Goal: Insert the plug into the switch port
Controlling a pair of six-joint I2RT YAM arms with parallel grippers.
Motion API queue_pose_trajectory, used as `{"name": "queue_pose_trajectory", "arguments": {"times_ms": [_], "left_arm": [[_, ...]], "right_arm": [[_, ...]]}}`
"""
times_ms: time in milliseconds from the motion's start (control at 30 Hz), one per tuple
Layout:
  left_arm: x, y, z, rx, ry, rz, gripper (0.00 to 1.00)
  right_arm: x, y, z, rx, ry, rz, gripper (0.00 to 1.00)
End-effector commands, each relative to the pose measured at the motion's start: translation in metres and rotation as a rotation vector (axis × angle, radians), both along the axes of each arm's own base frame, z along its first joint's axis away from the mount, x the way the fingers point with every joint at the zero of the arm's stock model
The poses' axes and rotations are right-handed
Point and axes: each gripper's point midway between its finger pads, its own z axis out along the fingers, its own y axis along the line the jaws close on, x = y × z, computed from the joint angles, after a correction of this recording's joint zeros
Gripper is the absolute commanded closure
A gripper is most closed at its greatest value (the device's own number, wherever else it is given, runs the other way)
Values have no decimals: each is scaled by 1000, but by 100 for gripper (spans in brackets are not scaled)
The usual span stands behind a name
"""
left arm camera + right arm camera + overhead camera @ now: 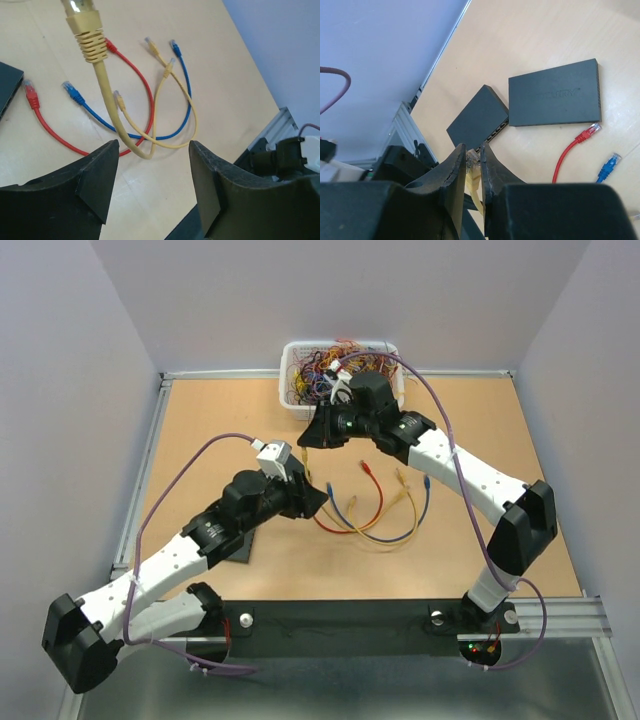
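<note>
Right wrist view shows the right gripper [474, 150] pinched shut on the yellow plastic plug [472, 166] of a yellow cable, held apart from the black rectangular network switch [476, 119]. The left gripper [152, 149] stands spread apart, the plug ahead of it, untouched.

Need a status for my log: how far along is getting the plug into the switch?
Done: the right gripper is shut on the yellow cable at its plug end, raised above the table. In hand: the left gripper is open, the hanging cable between its fingers, not gripped. Left: the plug is away from the switch; no cable shows in its ports, so aligning and inserting remain.
</note>
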Motion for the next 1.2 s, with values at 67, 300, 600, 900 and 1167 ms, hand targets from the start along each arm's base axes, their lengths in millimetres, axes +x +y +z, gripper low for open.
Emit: {"name": "queue_pose_trajectory", "arguments": {"times_ms": [67,300,600,900,1167], "left_arm": [[23,-2,-2,-7,-26,165,34],[31,10,-2,-34,-39,282,60],[21,26,26,-118,-121,322,100],[28,38,17,-61,-69,450,100],[40,36,0,99,21,632,100]], "right_arm": [[-10,-1,46,90,-72,11,80],[-15,-6,57,111,-77,5,80],[-17,-8,52,107,-52,-9,49],[10,-36,62,-10,-100,-241,19],[-8,-27,84,-90,-196,-326,28]]}}
